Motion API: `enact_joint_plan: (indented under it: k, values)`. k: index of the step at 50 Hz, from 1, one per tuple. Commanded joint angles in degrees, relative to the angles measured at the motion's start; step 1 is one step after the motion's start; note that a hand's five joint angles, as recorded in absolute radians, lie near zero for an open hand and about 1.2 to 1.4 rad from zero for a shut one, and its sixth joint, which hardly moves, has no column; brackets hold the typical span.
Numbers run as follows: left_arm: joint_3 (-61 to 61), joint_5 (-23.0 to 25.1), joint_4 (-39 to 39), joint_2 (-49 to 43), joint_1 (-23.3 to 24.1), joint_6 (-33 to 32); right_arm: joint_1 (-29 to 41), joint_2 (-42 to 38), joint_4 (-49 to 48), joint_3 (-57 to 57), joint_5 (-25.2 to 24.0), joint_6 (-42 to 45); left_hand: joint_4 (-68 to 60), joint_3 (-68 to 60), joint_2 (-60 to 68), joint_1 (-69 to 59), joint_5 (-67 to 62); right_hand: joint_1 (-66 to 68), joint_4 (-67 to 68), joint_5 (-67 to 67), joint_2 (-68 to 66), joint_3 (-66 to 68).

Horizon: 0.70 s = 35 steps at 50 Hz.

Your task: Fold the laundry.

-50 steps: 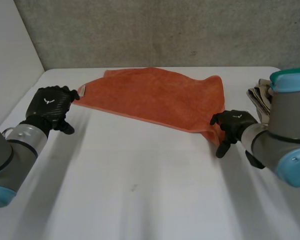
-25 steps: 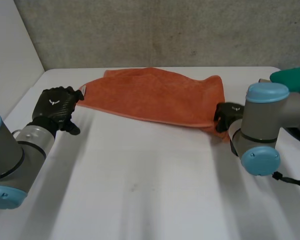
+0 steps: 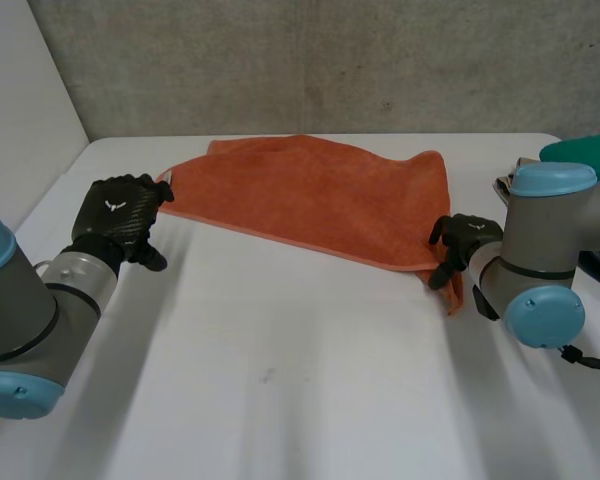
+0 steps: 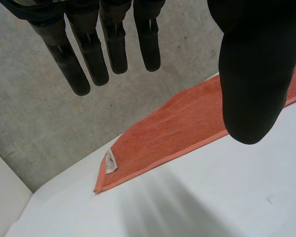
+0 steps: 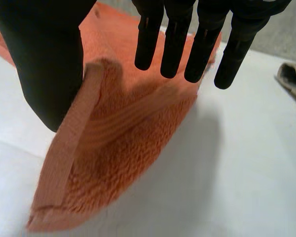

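Head view: orange terry towel [image 3: 310, 190] lies spread across the far middle of the white table [image 3: 300, 380], its tagged corner just past the left hand [image 3: 115, 220], which is open, fingers straight, holding nothing. Right hand [image 3: 462, 240] is open too, near the table's right edge; the towel's hemmed corner humps up between its thumb and straight fingers.

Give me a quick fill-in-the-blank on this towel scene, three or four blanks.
1. The towel is ___ in colour.
2. The left robot hand, fingers straight, is ___.
3. The towel's white tag is at the corner nearer the ___ robot hand.
4. The table is ___ in colour.

Missing words: orange; open; left; white.
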<state>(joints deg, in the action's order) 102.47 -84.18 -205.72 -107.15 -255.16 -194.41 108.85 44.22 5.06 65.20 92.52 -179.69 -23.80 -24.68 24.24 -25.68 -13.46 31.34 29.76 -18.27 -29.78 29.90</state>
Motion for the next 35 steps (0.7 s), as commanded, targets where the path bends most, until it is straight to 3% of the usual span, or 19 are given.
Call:
enact_joint_plan:
  k: [1, 5, 6, 8, 15, 19, 23, 35]
  values:
    - [-0.17, 0.07, 0.06, 0.01, 0.01, 0.00, -0.13, -0.45, 0.39, 0.19, -0.15, -1.89, -1.22, -0.33, 0.77, 0.66, -1.55, 0.19, 1.77, -3.27, -1.75, 1.64]
    - [-0.17, 0.07, 0.06, -0.34, 0.28, 0.00, -0.13, -2.38, -0.23, -0.86, -0.15, -1.98, -1.22, -0.33, 0.77, 0.66, -1.55, 8.06, 9.64, -11.14, -9.62, 9.50]
    - [-0.26, 0.07, 0.06, -0.52, 0.36, -0.09, -0.22, -2.82, -0.05, -1.30, 0.02, -1.98, -1.22, -0.33, 0.77, 0.66, -1.55, 16.92, 18.50, -20.00, -18.48, 18.37]
    - [-0.34, -0.19, -0.20, -1.13, 0.71, -0.18, -0.22, -3.00, -0.05, -2.00, -0.06, -1.98, -1.22, -0.33, 0.77, 0.66, -1.55, 48.49, 50.07, -51.57, -50.05, 49.94]
    - [-2.89, -0.63, -0.73, -3.33, 1.68, -0.18, 3.46, 4.63, -1.89, -0.51, -2.60, 2.67, 4.49, 5.38, -4.94, 6.37, 4.16, 48.66, 50.24, -51.73, -50.22, 50.10]
    - [-7.27, -1.51, -0.91, -6.22, 2.47, -0.09, 7.06, 15.78, -2.51, 1.24, -8.39, 10.57, 11.88, 12.77, -12.33, 13.76, 11.55, 48.66, 50.24, -51.73, -50.22, 50.10]
    - [-11.75, -2.47, -0.39, -9.82, 2.91, 0.17, 9.79, 22.82, -1.55, 1.51, -11.21, 16.37, 13.80, 14.68, -14.24, 15.68, 13.46, 48.66, 50.24, -51.73, -50.22, 50.10]
    - [-23.89, -4.14, 3.31, -20.73, 5.99, 3.51, 18.58, 38.04, 5.66, -0.86, -14.65, 23.60, 13.80, 14.68, -14.24, 15.68, 13.46, 48.66, 50.24, -51.73, -50.22, 50.10]
